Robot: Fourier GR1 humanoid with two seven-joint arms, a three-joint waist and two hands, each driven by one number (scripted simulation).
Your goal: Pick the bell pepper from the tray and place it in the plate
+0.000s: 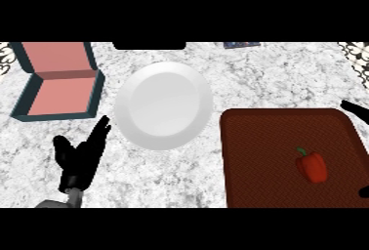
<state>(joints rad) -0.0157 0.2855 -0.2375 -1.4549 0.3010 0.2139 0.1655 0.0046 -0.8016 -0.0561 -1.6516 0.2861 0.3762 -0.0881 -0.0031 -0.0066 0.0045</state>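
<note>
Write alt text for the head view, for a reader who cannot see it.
A red bell pepper lies on a dark red tray at the right of a marble counter, with a white plate left of the tray. The left hand rests open at lower left; an open box sits at upper left.

Red bell pepper (311, 166) lies on the brown tray (259, 161), far right of the open left hand (81, 155); white plate (164, 105) sits between.

An open box (56, 80) with a dark teal shell and pink lining lies on the white marbled counter (180, 180), beyond the left hand (81, 158) and slightly to its left, lid folded back. A dark object (149, 45) and a small bluish item (241, 44) sit farther off at the counter's far edge.
</note>
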